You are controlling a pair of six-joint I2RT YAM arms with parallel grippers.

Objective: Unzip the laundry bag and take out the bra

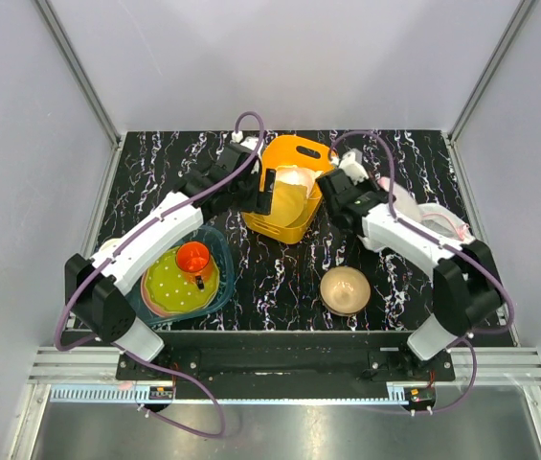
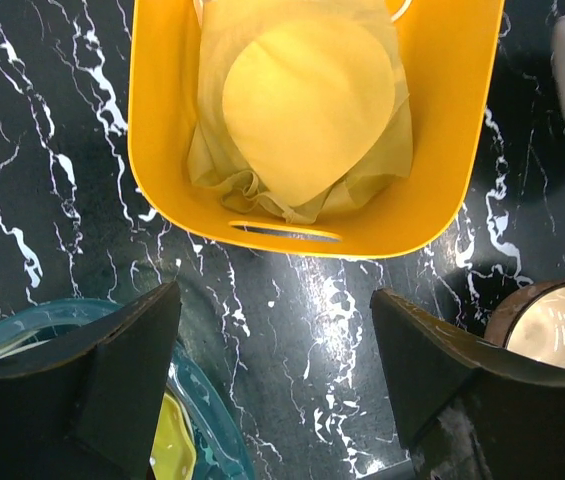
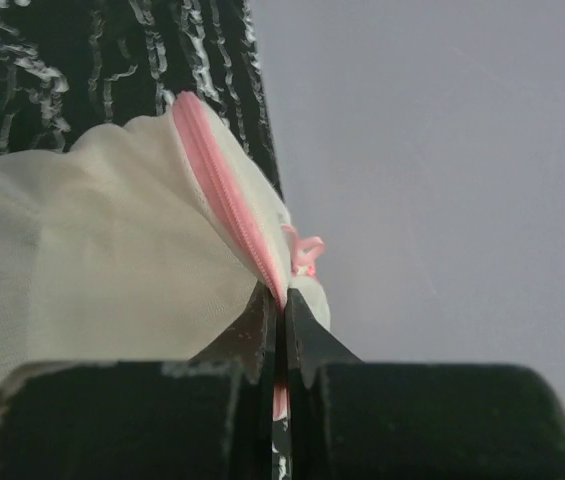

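The laundry bag (image 1: 439,218), white mesh with pink zip trim, lies at the right of the table, partly behind my right forearm. In the right wrist view the bag (image 3: 112,250) fills the left side and its pink zip (image 3: 224,195) runs down into my jaws. My right gripper (image 3: 282,302) is shut on that zip edge; in the top view it (image 1: 382,196) sits at the bag's left end. My left gripper (image 2: 274,300) is open and empty, just in front of the yellow basket; in the top view it (image 1: 266,190) is at the basket's left side. The bra is hidden.
The yellow basket (image 1: 294,149) stands mid-table and, in the left wrist view (image 2: 162,150), holds a pale cloth with a round pad (image 2: 307,105). A tan bowl (image 1: 345,289) sits front right. A teal bowl (image 1: 224,278) with a yellow-green plate and orange cup (image 1: 193,257) sits front left.
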